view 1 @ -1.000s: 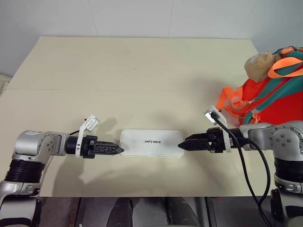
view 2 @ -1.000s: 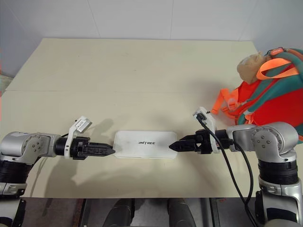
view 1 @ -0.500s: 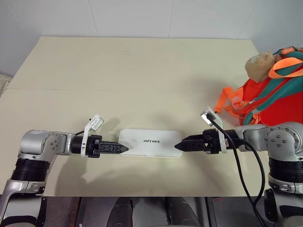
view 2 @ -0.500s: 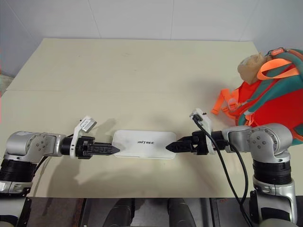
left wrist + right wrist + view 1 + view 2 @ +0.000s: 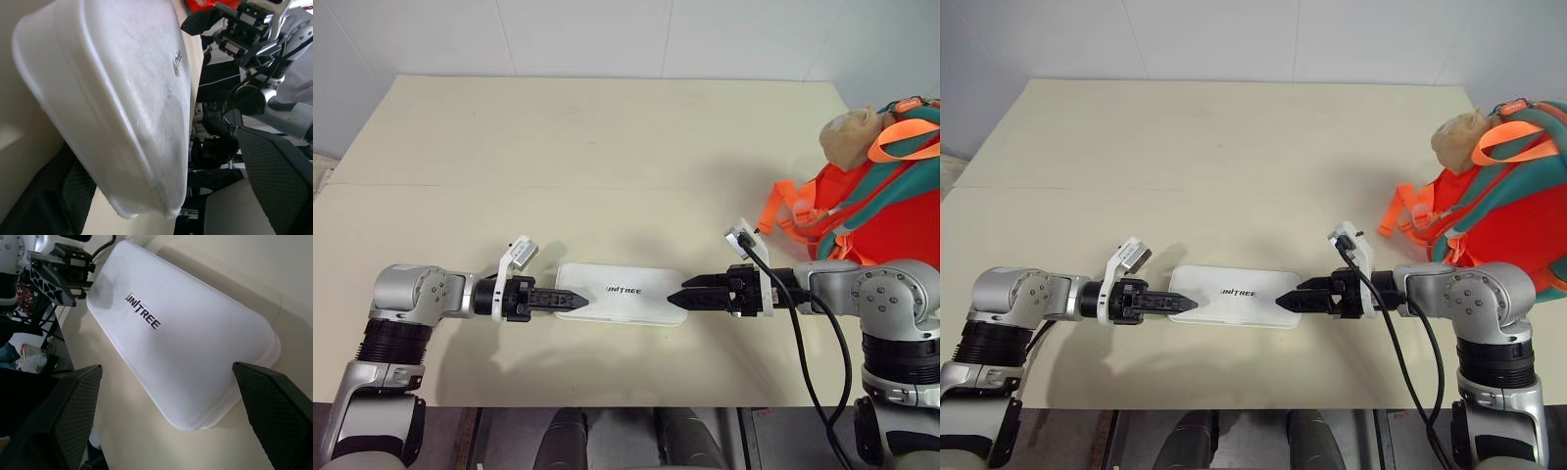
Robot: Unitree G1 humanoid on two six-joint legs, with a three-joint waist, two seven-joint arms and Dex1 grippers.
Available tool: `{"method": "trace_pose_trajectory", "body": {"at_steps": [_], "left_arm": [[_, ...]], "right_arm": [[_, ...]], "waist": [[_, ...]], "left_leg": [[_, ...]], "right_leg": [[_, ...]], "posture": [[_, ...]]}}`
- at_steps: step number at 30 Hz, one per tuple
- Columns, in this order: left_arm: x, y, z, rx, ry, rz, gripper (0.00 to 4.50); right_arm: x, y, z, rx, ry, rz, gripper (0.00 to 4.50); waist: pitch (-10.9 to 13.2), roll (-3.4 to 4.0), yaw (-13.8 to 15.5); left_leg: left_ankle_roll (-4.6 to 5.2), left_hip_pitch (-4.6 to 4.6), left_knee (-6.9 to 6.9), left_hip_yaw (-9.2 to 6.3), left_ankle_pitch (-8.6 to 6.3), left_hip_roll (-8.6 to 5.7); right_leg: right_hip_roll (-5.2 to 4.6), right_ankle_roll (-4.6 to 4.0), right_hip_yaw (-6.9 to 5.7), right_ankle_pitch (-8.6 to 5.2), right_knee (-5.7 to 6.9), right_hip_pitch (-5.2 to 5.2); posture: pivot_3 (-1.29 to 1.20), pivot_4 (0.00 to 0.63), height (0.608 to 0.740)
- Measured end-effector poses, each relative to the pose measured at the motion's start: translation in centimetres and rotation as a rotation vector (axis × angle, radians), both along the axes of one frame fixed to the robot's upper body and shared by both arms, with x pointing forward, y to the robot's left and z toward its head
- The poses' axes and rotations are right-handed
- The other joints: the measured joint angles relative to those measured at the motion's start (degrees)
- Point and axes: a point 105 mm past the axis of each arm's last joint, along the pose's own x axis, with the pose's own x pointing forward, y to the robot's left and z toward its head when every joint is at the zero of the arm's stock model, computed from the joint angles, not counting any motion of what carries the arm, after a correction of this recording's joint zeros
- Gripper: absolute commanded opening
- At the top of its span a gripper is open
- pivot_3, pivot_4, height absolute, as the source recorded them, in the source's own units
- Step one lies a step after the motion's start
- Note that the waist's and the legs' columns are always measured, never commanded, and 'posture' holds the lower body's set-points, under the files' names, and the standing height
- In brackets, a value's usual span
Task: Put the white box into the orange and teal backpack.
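Note:
The white box (image 5: 622, 292), with dark UNITREE lettering, lies flat on the table near the front edge. My left gripper (image 5: 579, 299) is open, and its fingers (image 5: 63, 196) straddle the box's left end. My right gripper (image 5: 675, 296) is open too, with its fingers (image 5: 73, 416) on either side of the box's right end (image 5: 195, 362). I cannot tell whether any finger touches the box. The orange and teal backpack (image 5: 891, 211) sits at the table's right edge, apart from both grippers, with a tan plush charm (image 5: 850, 132) on top.
The beige table (image 5: 607, 147) stretches bare behind the box. Loose orange straps (image 5: 791, 211) spill from the backpack toward my right arm. A black cable (image 5: 813, 362) hangs from the right wrist over the table's front edge.
My left gripper has slid to the right, and its fingertips now overlap the box's left end. The right gripper has crept only slightly inward. Both stay open.

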Motion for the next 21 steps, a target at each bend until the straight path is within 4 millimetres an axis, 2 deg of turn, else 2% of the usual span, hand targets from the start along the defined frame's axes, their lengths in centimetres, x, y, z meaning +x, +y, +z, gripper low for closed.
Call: {"method": "trace_pose_trajectory", "body": {"at_steps": [4, 7, 14, 15, 21], "left_arm": [[-0.20, -0.21, 0.11, -0.014, 0.035, -0.008, 4.47], [-0.46, -0.30, 0.08, -0.022, 0.067, -0.014, 3.95], [-0.50, -0.30, 0.06, -0.046, 0.110, -0.016, 1.66], [-0.49, -0.29, 0.08, -0.048, 0.112, -0.016, 1.47], [-0.12, -0.81, -0.13, -0.074, 0.119, -0.012, 1.43]], "right_arm": [[0.01, 0.13, -0.01, 0.006, -0.008, 0.005, 4.49], [0.05, 0.19, -0.04, 0.009, -0.014, 0.005, 4.50], [0.13, 0.33, 0.18, 0.032, -0.038, 0.010, 4.50], [0.08, 0.37, 0.43, 0.039, -0.052, 0.017, 4.50], [0.01, 0.06, 0.39, 0.055, -0.072, 0.001, 4.50]], "waist": [[0.0, 0.00, -0.1], [0.0, 0.00, -0.2], [0.0, 0.00, -0.2], [0.0, 0.00, -0.2], [0.0, -0.01, -0.1]], "left_leg": [[0.00, -0.01, -0.01, 0.00, 0.00, 0.00], [0.00, -0.02, -0.07, 0.00, 0.00, 0.01], [-0.01, -0.04, -0.13, 0.00, -0.01, 0.02], [-0.01, -0.04, -0.13, 0.00, -0.01, 0.02], [-0.01, -0.04, -0.11, 0.00, -0.01, 0.02]], "right_leg": [[0.01, 0.00, 0.00, 0.00, -0.01, -0.01], [0.01, 0.00, 0.00, 0.00, -0.09, -0.02], [0.00, 0.00, -0.01, 0.00, -0.18, -0.03], [0.01, 0.00, -0.01, 0.00, -0.18, -0.03], [0.00, 0.01, -0.02, 0.01, -0.18, -0.02]], "posture": [[0.00, 0.150, 0.740], [0.00, 0.150, 0.740], [0.00, 0.150, 0.740], [0.00, 0.150, 0.740], [0.00, 0.150, 0.740]]}}
